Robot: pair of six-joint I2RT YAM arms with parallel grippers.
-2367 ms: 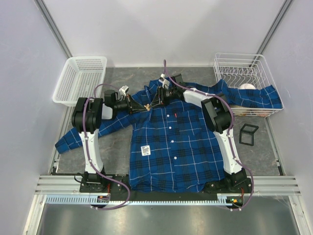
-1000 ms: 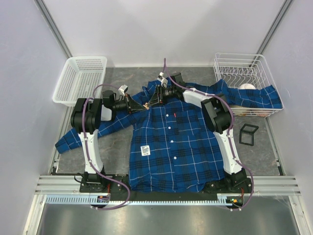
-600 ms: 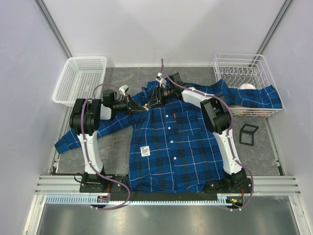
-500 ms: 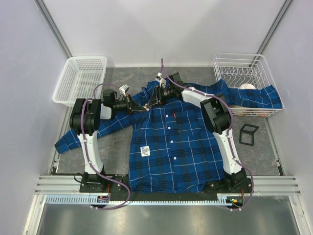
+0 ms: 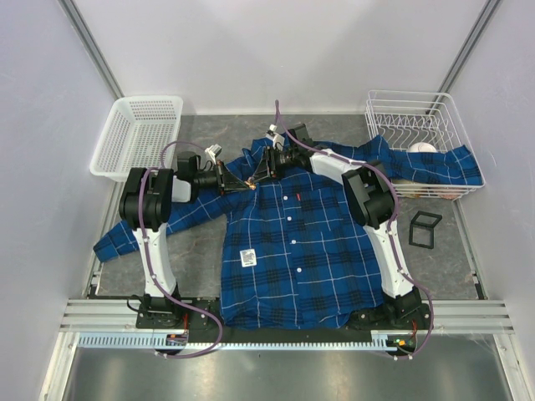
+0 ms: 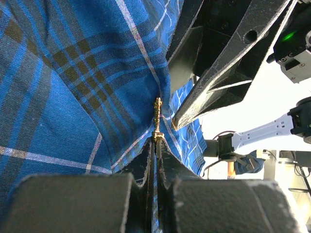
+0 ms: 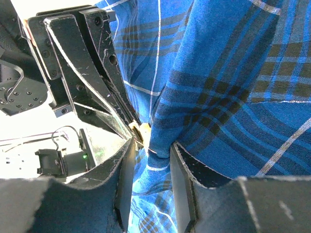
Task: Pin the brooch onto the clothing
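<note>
1. The clothing (image 5: pixel 292 242) lies spread out, front side up, on the table (image 5: pixel 201 251), and one sleeve reaches into the wire rack (image 5: pixel 418 104). Near the collar a ridge of cloth stands up between the two arms. I think this is so that the pin can pass through the fabric without meeting the table below.
2. The left gripper (image 6: pixel 156 145) has its fingers pressed together on the lower end of the brooch (image 6: pixel 157 114), a thin gold piece that stands straight out of the tips. It touches the raised fold, just left of the collar in the top view. It is seen edge-on, so its shape is hard to read.
3. The right gripper (image 7: pixel 149 162) faces it from the opposite side. Its jaws stand apart, with the fold of cloth running between them. Whether the pads touch the cloth I cannot tell. This placing seems meant to steady the fabric against the push of the pin.
4. The tips of both grippers almost meet, probably because the work is so small and needs support close by.
5. The brooch seems not yet fastened, since the left gripper pinches it. The pin itself is not visible.
</note>
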